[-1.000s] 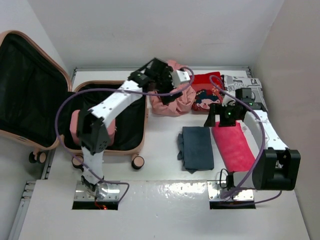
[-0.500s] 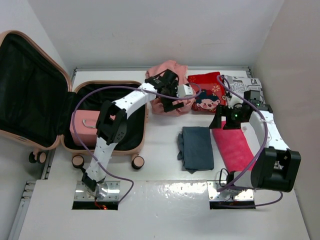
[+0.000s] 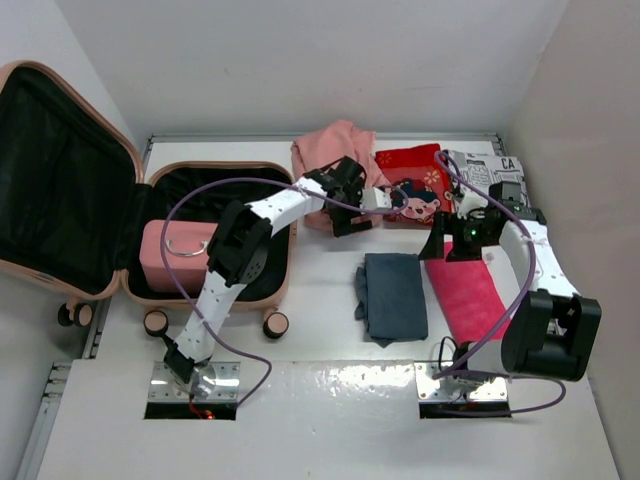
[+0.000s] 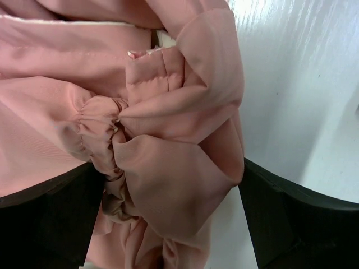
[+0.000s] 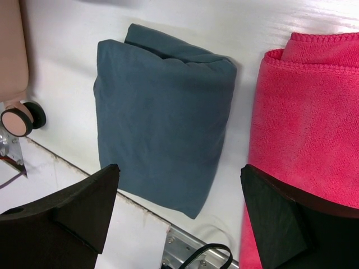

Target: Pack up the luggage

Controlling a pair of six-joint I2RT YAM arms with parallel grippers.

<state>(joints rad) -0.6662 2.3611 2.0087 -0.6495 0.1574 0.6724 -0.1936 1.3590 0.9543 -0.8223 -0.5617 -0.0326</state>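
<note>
Open luggage [image 3: 60, 160], stiff-shelled, likely best taken by its rim; left jaws spread astride soft pink garment [image 4: 168, 129]; right jaws spread above folded grey-blue cloth [image 5: 162, 117].

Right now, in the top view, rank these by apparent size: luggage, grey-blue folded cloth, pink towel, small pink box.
1. luggage, clearly largest.
2-3. grey-blue folded cloth and pink towel: they look alike and the towel is partly hidden, so unranked.
4. small pink box, smallest.
</note>
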